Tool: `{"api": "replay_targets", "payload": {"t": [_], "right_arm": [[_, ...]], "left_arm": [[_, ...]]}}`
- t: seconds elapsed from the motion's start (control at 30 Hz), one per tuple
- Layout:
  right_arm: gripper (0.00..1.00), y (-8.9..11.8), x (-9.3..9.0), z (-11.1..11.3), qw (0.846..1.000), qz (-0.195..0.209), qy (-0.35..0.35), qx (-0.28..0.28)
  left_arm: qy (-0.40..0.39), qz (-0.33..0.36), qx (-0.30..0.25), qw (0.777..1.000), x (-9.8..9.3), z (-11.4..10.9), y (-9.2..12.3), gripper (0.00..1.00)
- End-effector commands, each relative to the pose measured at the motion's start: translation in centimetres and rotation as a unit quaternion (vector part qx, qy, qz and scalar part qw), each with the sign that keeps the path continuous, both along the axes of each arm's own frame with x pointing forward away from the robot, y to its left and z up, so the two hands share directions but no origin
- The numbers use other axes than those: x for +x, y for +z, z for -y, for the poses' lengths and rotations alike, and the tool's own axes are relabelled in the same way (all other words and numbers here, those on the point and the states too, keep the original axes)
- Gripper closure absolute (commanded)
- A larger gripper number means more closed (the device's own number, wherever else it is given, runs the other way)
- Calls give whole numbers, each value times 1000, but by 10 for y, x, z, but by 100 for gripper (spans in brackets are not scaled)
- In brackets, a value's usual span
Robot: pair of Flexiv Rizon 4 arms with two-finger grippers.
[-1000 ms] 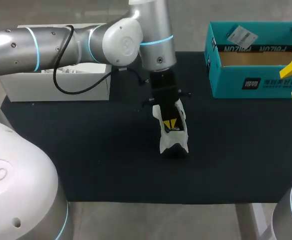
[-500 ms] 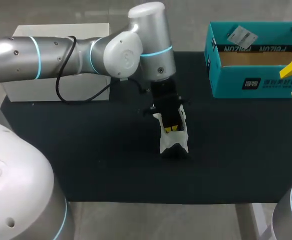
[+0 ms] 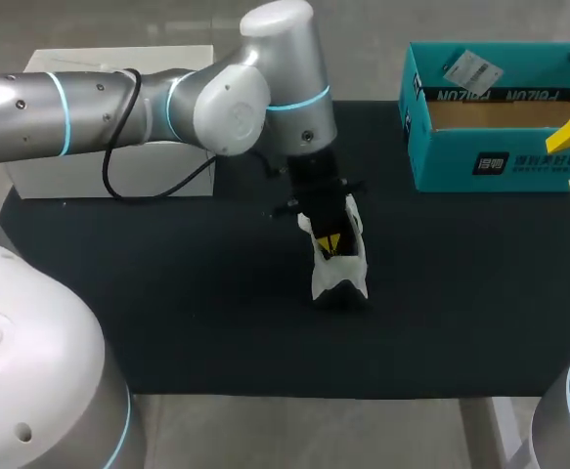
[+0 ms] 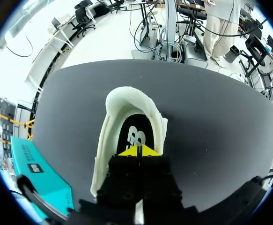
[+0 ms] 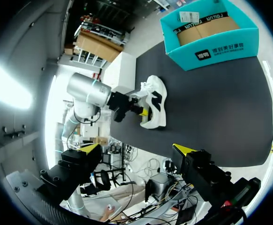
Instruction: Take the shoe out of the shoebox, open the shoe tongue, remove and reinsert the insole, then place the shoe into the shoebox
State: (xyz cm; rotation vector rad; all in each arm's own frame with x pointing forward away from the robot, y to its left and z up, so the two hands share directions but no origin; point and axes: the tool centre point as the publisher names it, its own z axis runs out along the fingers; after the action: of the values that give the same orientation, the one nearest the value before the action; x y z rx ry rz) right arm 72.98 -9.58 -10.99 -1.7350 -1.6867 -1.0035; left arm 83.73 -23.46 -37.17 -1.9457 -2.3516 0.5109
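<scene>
A: State of left gripper (image 4: 137, 151)?
B: Closed, yellow tips pressed together. Nothing visibly pinched between them; cannot tell whether an edge of anything is caught.
A: Position versus shoe (image 4: 109, 140)?
B: Down inside the shoe opening, pointing in from above. Tips just over the black insole (image 4: 135, 135) with its white mark; contact unclear. Padded white collar curves around ahead of the tips and along both sides.
A: Same from the head view?
B: Yes. Yellow tips sunk in the top of the shoe, black finger body right above it, left arm coming in from the left side.
A: Shoe location?
B: On the black table (image 3: 167, 293), near the middle, white upper with black patches. Outside the shoebox (image 3: 500, 161), well apart from it.
A: Shoebox?
B: Teal, open top, far right part of the table. Brown cardboard showing inside, a white tag against the back wall.
A: And right gripper (image 5: 136, 148)?
B: Fingers spread wide, nothing between them. At the right edge of the table, beside the shoebox's right end, well apart from the shoe.
</scene>
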Motion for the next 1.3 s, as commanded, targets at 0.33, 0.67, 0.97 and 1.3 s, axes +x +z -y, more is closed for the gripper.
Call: {"api": "replay_targets", "payload": {"t": [0.33, 0.67, 0.97, 1.3], "right_arm": [[0, 0, 0, 0, 1000, 0, -1, -1], [0, 0, 0, 0, 1000, 0, -1, -1], [0, 0, 0, 0, 1000, 0, -1, -1], [0, 0, 0, 0, 1000, 0, -1, -1]], "left_arm": [[-19, 28, 30, 999, -13, 15, -29, 100], [-11, 5, 27, 1000, -13, 18, -40, 100], [-29, -23, -4, 999, -15, 15, 9, 100], [-83, -94, -1, 992, -31, 23, -7, 100]]}}
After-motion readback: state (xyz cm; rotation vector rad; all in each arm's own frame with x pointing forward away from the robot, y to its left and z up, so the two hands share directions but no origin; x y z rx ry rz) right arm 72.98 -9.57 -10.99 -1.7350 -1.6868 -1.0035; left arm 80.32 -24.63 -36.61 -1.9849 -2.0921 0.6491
